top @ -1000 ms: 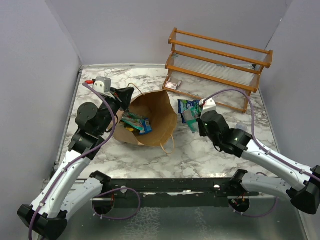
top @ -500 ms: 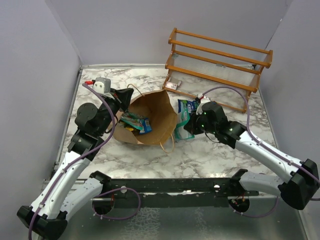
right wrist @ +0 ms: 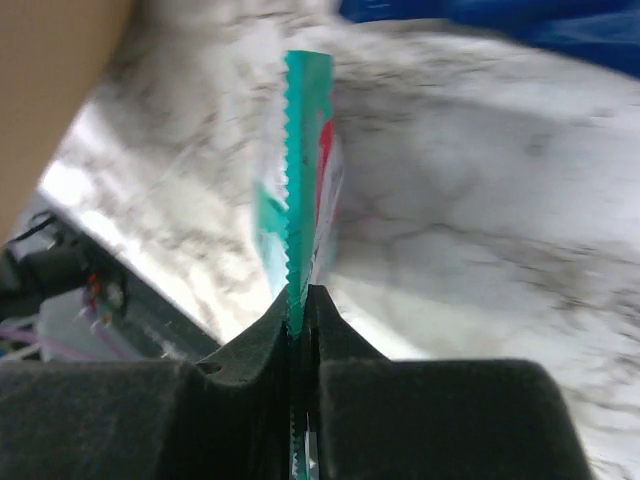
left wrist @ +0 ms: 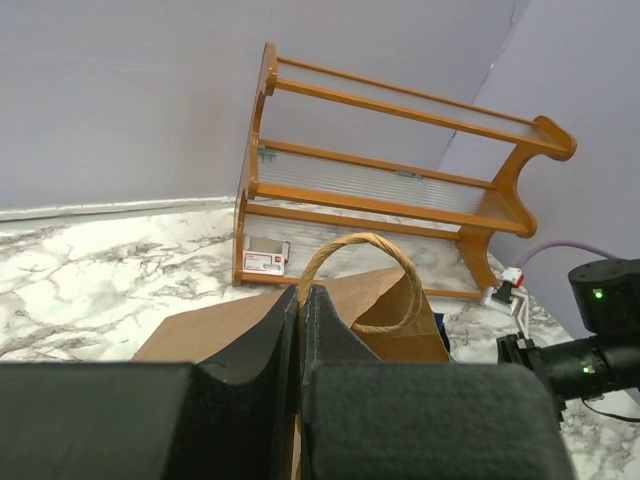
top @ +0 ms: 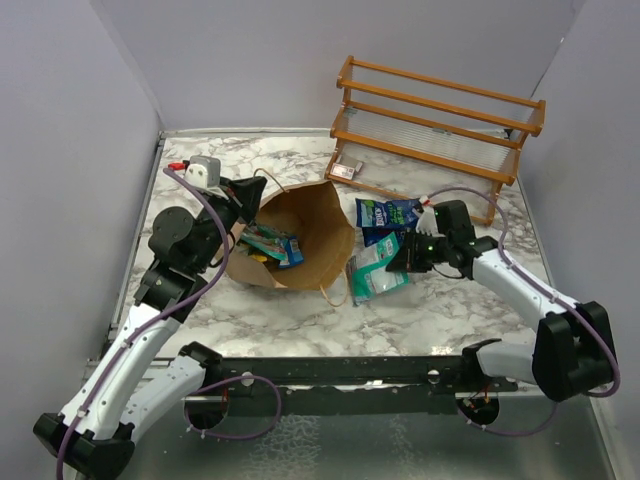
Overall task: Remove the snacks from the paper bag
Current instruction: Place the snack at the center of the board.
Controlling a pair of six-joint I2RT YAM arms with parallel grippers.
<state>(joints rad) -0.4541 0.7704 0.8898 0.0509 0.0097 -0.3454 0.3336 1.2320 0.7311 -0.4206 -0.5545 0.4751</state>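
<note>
The brown paper bag (top: 300, 235) lies on its side mid-table, mouth upward and toward the right, with several snack packets (top: 272, 245) showing inside. My left gripper (top: 250, 195) is shut on the bag's rim at its loop handle (left wrist: 362, 262), holding the mouth up. My right gripper (top: 408, 252) is shut on the edge of a teal-green packet (top: 377, 268), which hangs over the marble right of the bag; the right wrist view shows its serrated edge (right wrist: 297, 180) between the pads. A blue packet (top: 385, 212) lies on the table behind it.
A wooden orange rack (top: 435, 125) stands at the back right, with a small pale box with a red mark (top: 346, 170) at its left foot. Grey walls close in on the left, back and right. The bag's other handle (top: 335, 290) lies on the marble.
My right arm has swung right and toward the front, carrying the teal-green packet away from the blue one and lower beside the bag. The left arm and bag have not moved.
</note>
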